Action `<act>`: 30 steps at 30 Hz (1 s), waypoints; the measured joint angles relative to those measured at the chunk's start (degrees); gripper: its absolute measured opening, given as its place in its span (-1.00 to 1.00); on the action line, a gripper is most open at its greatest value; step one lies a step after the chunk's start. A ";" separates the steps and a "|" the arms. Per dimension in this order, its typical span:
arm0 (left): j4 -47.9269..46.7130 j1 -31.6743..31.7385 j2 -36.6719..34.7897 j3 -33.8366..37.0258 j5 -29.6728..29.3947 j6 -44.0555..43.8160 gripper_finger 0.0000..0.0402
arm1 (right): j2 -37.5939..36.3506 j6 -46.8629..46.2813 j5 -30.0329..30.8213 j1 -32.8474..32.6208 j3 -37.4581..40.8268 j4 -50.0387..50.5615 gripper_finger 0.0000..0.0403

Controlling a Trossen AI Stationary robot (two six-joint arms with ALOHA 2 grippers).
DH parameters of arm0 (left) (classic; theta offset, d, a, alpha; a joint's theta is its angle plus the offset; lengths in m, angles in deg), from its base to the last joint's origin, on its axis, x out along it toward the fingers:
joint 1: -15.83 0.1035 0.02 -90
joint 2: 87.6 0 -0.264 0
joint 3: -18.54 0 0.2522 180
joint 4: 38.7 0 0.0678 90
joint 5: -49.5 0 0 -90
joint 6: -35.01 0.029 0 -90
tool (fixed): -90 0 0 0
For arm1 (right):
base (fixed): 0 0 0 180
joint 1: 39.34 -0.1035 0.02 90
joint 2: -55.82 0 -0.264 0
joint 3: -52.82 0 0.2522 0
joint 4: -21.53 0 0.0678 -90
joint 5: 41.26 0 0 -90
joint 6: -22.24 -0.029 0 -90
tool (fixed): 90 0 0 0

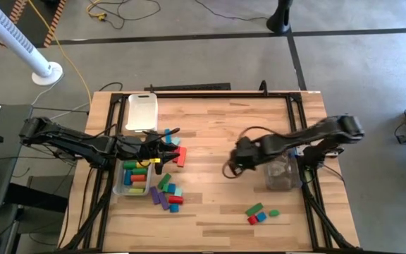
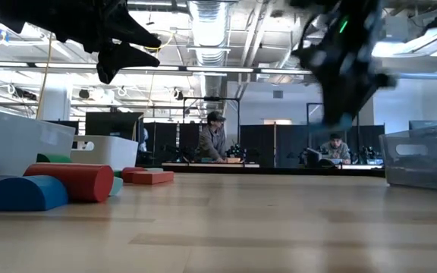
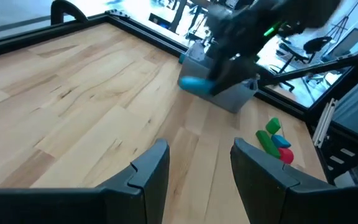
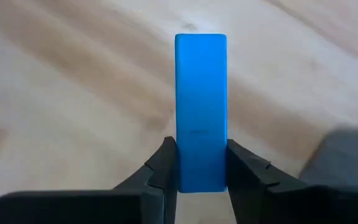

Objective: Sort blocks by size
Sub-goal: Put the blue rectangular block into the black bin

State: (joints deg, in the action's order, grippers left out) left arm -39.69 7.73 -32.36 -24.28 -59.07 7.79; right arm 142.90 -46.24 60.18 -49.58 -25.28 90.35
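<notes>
I am pinching a blue bar between the fingers of my right gripper; they press on its two long sides near one end, so most of the bar juts out ahead of me over bare wood. I judge this end grip leaves the far end free to go down first into a bin. In the high view my right gripper sits right of centre, just left of the clear bin at the right side of the frame, and well above the table in the low view.

My left gripper holds nothing, its fingers spread part way. In the high view it hovers at centre left, over the loose pile of blocks, close to what still needs sorting.

The clear bin on the right looks empty, though I cannot be sure. A second bin, at lower left, holds several blocks in yellow, green and orange-red. The white tray above it shows nothing inside. A small cluster of green, blue and red blocks lies at lower right, outside any bin.
</notes>
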 joint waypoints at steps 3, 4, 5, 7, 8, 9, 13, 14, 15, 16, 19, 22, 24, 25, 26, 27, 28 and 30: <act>-0.02 0.54 0.00 -0.02 0.00 0.45 -0.19 | -7.11 -3.46 1.47 -3.04 -0.04 4.31 -0.37; -0.02 0.80 0.00 -0.02 -0.01 0.66 -0.19 | -9.32 -4.67 1.97 -4.11 -0.04 6.28 -0.37; -0.02 1.13 0.00 -0.02 0.00 0.86 -0.19 | -11.34 -5.95 2.55 -5.17 -0.06 8.71 -0.37; -0.02 1.85 0.00 -0.02 0.00 1.09 -0.19 | -15.13 -8.03 2.82 -7.75 -0.07 14.60 -0.37; -0.02 2.22 0.00 -0.02 0.00 1.09 -0.19 | -16.86 -9.36 2.82 -9.12 -0.07 17.72 -0.37; -0.02 2.58 0.00 -0.02 0.00 1.09 -0.19 | -18.55 -11.30 2.80 -10.43 -0.07 20.89 -0.37; -0.03 3.97 -0.01 -0.02 0.00 1.09 -0.19 | -23.67 -17.72 2.25 -15.80 -0.07 29.67 -0.37; -0.02 4.24 -0.01 -0.02 0.00 1.09 -0.19 | -24.52 -18.84 1.91 -17.00 -0.07 30.84 -0.37; -0.03 4.47 0.00 0.00 0.00 1.09 -0.19 | -25.16 -19.54 1.73 -18.15 -0.07 31.65 -0.37; -0.02 4.65 0.00 -0.02 0.00 1.09 -0.19 | -25.57 -20.13 1.67 -19.16 -0.07 32.18 -0.37; -0.04 5.06 0.00 -0.02 0.30 1.09 -0.19 | -25.88 -21.90 1.22 -21.64 -0.04 34.05 -0.37; -0.04 5.20 0.00 -0.02 0.46 1.09 -0.19 | -25.94 -24.55 -0.98 -23.16 1.99 34.66 -0.35; -0.04 5.20 0.00 -0.02 0.48 1.09 -0.19 | -25.91 -26.59 -2.85 -23.77 4.82 33.44 -0.34; -0.04 5.20 0.00 -0.02 0.50 1.09 -0.19 | -25.89 -27.35 -3.71 -24.20 6.30 31.92 -0.34; -0.04 5.20 0.00 -0.02 0.52 1.09 -0.19 | -25.94 -27.72 -4.37 -24.54 7.98 29.79 -0.34; -0.04 5.20 -0.01 -0.02 0.52 1.09 -0.19 | -25.94 -27.76 -4.77 -24.74 9.63 27.47 -0.34; -0.04 5.20 0.00 -0.02 0.52 1.09 -0.19 | -25.92 -27.97 -4.92 -24.72 11.06 25.58 -0.34; -0.04 5.20 0.00 -0.02 0.55 1.09 -0.19 | -25.87 -29.39 -5.56 -24.68 13.86 21.87 -0.34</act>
State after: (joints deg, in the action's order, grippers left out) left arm -39.73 12.94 -32.36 -24.30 -58.52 8.88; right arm 117.03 -75.63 54.62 -74.26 -11.42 112.22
